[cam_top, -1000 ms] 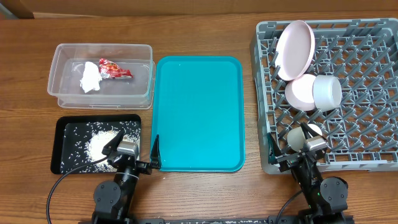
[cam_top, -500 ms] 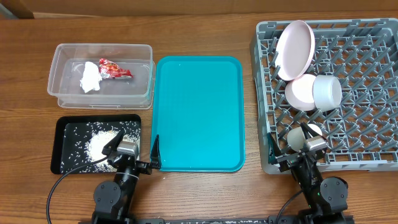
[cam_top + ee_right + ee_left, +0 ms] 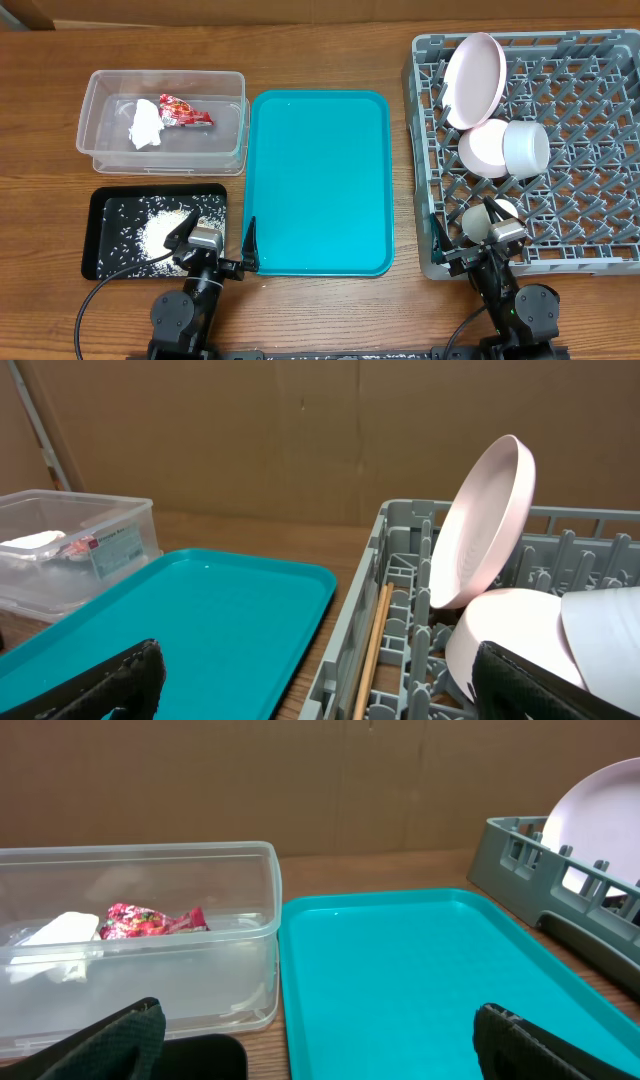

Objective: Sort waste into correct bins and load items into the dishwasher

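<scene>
A clear plastic bin (image 3: 95,150) at the back left holds a white tissue (image 3: 146,124) and a red wrapper (image 3: 185,113); both also show in the left wrist view, the wrapper (image 3: 155,919) beside the tissue (image 3: 60,930). A black tray (image 3: 110,225) carries scattered rice (image 3: 160,235). The grey dish rack (image 3: 580,200) on the right holds a pink plate (image 3: 474,78) on edge, a pink bowl (image 3: 482,150) and a white cup (image 3: 526,146). My left gripper (image 3: 215,242) is open and empty at the front, between the black tray and the teal tray. My right gripper (image 3: 470,230) is open and empty at the rack's front left corner.
A teal tray (image 3: 320,180) lies bare between bin and rack. Wooden chopsticks (image 3: 372,650) lie along the rack's left inner edge. In the right wrist view the plate (image 3: 480,530) leans above the bowl (image 3: 505,635). A brown wall stands behind the table.
</scene>
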You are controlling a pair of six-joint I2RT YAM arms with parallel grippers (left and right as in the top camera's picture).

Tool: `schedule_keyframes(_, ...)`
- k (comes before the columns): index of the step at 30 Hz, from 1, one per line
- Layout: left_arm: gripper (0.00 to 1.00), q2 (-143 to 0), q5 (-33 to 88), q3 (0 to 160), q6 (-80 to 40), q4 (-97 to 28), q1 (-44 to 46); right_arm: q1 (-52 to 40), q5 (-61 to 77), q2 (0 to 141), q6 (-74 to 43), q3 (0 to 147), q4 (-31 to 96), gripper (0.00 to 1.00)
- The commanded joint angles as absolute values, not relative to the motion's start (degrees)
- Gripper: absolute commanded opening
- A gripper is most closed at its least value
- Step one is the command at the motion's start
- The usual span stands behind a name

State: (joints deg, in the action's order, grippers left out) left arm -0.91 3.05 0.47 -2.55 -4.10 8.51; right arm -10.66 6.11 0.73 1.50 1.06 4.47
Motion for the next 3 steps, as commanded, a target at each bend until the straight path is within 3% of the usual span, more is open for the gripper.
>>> schedule_keyframes(1,1.0,-0.64,3.66,0.27,-1.67,-4.19,8.19,-11.09,6.09,0.16,1.34,0.47,4.12,1.0)
schedule_keyframes(3,1.0,-0.64,3.66,0.27,-1.67,-4.19,8.19,-11.09,6.09,0.16,1.32,0.47,4.12,1.0)
